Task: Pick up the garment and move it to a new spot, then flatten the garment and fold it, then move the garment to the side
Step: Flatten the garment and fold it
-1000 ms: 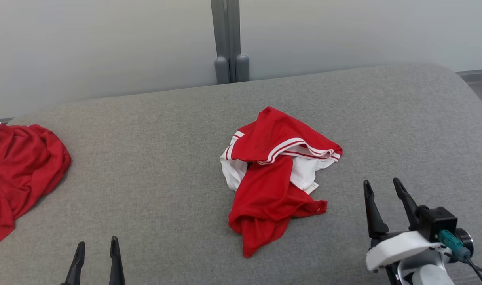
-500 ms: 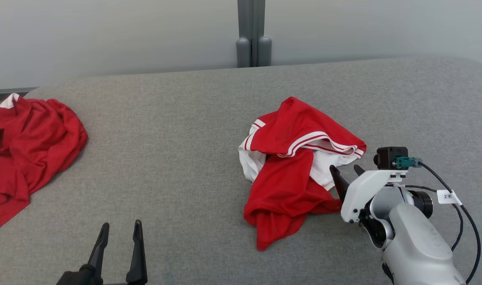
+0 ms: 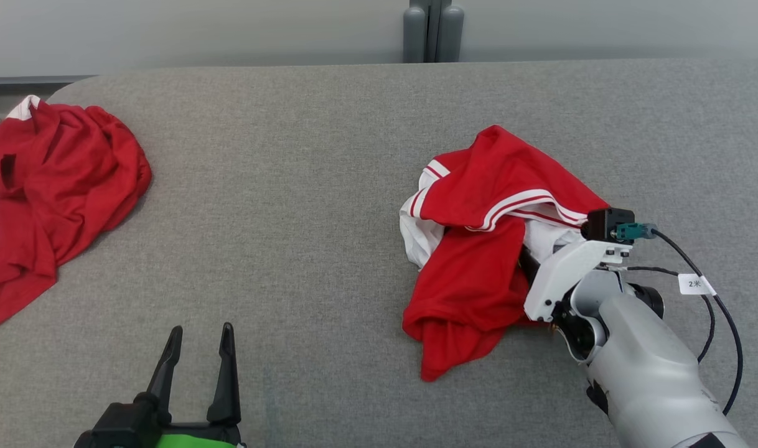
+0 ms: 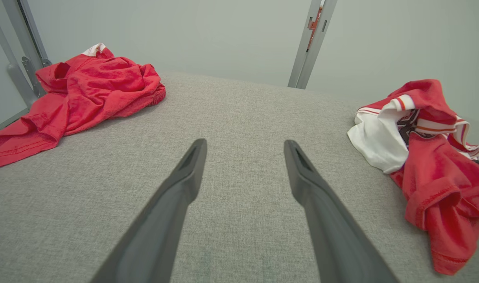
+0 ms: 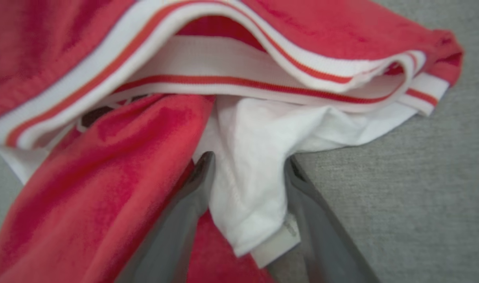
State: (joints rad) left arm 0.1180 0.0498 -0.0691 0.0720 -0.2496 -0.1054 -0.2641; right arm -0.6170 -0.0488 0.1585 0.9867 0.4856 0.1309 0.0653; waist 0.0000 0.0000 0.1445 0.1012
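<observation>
The garment (image 3: 478, 249) is a crumpled red shirt with white panels and red-and-white striped trim, lying right of centre on the grey padded table (image 3: 292, 186). My right gripper (image 3: 531, 261) is pushed into its right edge. In the right wrist view the right gripper (image 5: 247, 161) stands open, its two fingers apart on either side of a white fold of the garment (image 5: 105, 157). My left gripper (image 3: 201, 333) is open over bare table at the lower left, well away from the garment (image 4: 432, 157). The left wrist view also has the left gripper (image 4: 245, 143) with nothing between its fingers.
A second crumpled red garment (image 3: 49, 180) lies at the table's far left edge, seen too as the red heap (image 4: 86, 86) in the left wrist view. A grey post (image 3: 432, 31) stands behind the table against the pale wall. Bare grey surface separates the two heaps.
The head camera has shifted down and left. My right arm has reached forward from the lower right into the garment's right edge, where its fingers now straddle a white fold. The left gripper stays open.
</observation>
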